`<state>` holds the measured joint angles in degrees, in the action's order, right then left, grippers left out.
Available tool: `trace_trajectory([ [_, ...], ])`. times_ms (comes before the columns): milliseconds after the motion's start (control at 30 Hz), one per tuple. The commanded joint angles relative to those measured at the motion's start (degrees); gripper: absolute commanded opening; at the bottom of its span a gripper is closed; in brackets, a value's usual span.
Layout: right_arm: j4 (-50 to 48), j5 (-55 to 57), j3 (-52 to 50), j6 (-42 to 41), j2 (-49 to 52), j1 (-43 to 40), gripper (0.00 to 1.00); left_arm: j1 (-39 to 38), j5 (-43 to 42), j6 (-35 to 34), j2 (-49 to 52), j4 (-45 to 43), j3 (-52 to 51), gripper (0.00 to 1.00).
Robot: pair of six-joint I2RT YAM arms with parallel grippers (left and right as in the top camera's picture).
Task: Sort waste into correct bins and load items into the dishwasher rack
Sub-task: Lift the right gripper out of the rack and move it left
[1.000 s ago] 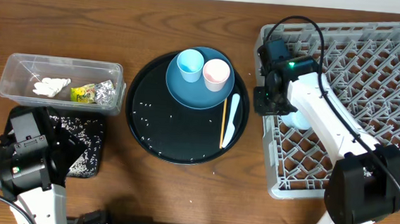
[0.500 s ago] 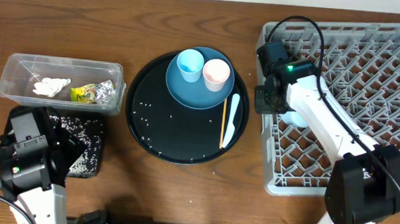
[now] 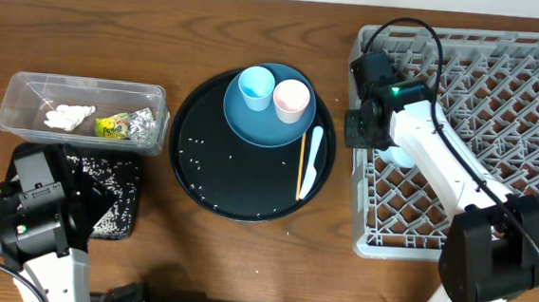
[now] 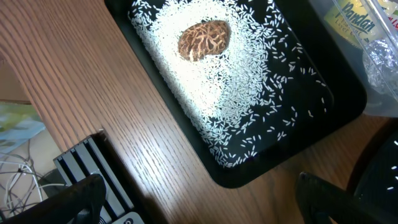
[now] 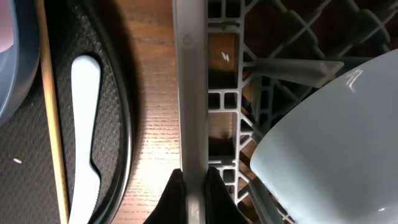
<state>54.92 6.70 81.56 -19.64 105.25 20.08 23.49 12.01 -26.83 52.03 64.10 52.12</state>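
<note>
Swinging with the right arm, the dishwasher rack (image 3: 468, 36) is now sitting square to the table (image 3: 242, 273). Its far edge, slanted a second ago, is running level. The right tool (image 5: 195, 179) is doing this: its fingers are pressing together on the rack's left wall and pinching the grey rim between them, as the right wrist view is showing. Just inside that wall, the pale-blue bowl (image 5: 329, 143) is lying in the rack, right beside the tool but not being held. I am reading this as a tug to straighten the rack rather than a loading step.

Across a strip of bare wood, the white knife (image 3: 313, 164) and wooden chopstick (image 3: 301, 163) are lying side by side near the right edge of the round black tray (image 3: 191, 179). The light-blue cup (image 3: 255, 86) and pink cup (image 3: 290, 98) are standing upright on the dark-blue plate (image 3: 252, 123). All four are waiting to be loaded. Stray rice grains (image 3: 197, 146) are dotting the round tray.

Far to the left, the left tool (image 4: 205, 196) is hanging with its fingers wide apart, gripping nothing, over the shallow black tray (image 4: 339, 93). There the brown food piece (image 4: 204, 40) is sitting among more rice grains. The white tissue (image 3: 69, 115), yellow wrapper (image 3: 111, 127) and silver foil (image 3: 142, 123) are lying in the clear tub (image 3: 27, 82).
</note>
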Motion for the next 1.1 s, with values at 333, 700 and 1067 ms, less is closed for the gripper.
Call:
trace_trajectory([
  [333, 1.99, 5.11, 3.08, 3.04, -0.15, -1.66, 0.22, 0.24, 0.66, -0.07, -0.04, 0.13, 0.72, 0.98],
  [700, 8.11, -1.49, 15.96, 2.99, -3.89, -1.55, 0.33, 0.24, 0.66, -0.04, -0.04, 0.13, 0.72, 0.98],
  [1067, 7.41, -14.08, 16.02, 0.96, -4.81, -1.29, 0.31, 0.24, 0.66, -0.04, -0.04, 0.13, 0.72, 0.98],
])
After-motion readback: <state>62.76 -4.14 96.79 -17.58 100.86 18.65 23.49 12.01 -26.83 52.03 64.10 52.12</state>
